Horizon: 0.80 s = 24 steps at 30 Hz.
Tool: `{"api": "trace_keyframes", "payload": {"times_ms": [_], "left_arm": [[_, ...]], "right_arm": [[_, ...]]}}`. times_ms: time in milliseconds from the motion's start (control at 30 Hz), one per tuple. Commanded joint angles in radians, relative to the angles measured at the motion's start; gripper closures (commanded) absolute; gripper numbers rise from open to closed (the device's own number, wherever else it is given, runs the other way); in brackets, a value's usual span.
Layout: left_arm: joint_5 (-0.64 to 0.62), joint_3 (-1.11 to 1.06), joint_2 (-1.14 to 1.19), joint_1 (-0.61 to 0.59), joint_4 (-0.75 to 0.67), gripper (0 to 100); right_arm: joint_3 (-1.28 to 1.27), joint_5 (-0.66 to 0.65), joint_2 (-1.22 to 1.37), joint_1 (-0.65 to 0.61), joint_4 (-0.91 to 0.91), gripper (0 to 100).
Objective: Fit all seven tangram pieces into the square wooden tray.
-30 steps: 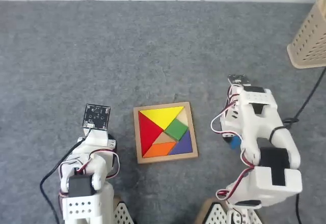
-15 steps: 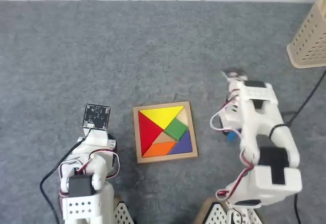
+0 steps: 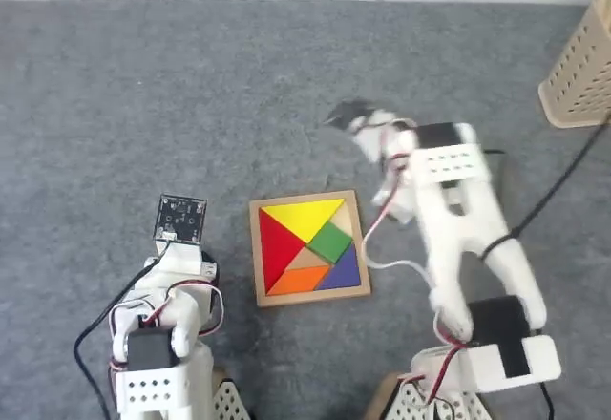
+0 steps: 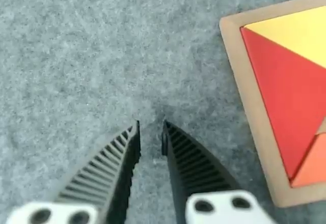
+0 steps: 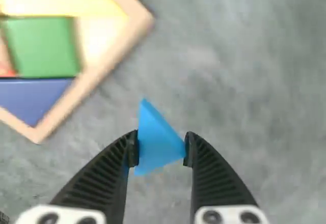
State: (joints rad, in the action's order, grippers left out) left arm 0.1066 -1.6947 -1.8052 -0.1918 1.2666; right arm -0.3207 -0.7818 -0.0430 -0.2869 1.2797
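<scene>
**Here, the right gripper [image 5: 160, 138] is gripping the blue triangle [image 5: 153, 132] outside the tray [image 5: 89, 76]**

In the high view, the tray [image 3: 313, 295] is lying on the grey table cover [image 3: 143, 86] between the two arms. A yellow triangle [image 3: 304, 218], a red triangle [image 3: 275, 248], a green square [image 3: 330, 241], an orange piece [image 3: 301, 279] and a purple piece [image 3: 346, 269] are sitting inside it. Two pale, wood-coloured patches are showing among them, and it cannot be told whether they are pieces or bare tray floor. The right arm [image 3: 458, 220] is stretching out past the tray's far right corner, with the right gripper [image 3: 351, 115] blurred above the cover, apart from the tray. The left arm [image 3: 162, 325] is sitting folded near the tray's left side. A pale slotted basket [image 3: 582, 67] is standing at the table's far right edge.

In the left wrist view, the left gripper [image 4: 151, 128] is hovering over the cover near the tray's corner [image 4: 247, 81]. Its jaws are all but closed, with a thin gap, and are holding nothing. The red and yellow triangles are showing inside the rim.

In the right wrist view, the right gripper's jaws are pressing on two sides of the blue triangle, and one tip is sticking out beyond the fingertips. The triangle is hanging over the cover, near the tray's corner but outside it. The green square [image 5: 41, 46] and the purple piece [image 5: 30, 96] are lying inside the tray.
</scene>
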Motion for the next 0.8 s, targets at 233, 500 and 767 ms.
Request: {"api": "trace_keyframes", "payload": {"times_ms": [233,500,767], "left_arm": [[-0.008,0.008,-0.023,0.002,0.0,93],[-0.008,0.008,-0.023,0.002,0.0,93],[-0.008,0.008,-0.023,0.002,0.0,93]], "right_arm": [[0.061,-0.224,0.074,-0.186,-0.166,95.4],[0.061,-0.187,0.101,-0.191,-0.213,95.4],[0.057,0.213,0.105,-0.272,-0.179,95.3]]}}
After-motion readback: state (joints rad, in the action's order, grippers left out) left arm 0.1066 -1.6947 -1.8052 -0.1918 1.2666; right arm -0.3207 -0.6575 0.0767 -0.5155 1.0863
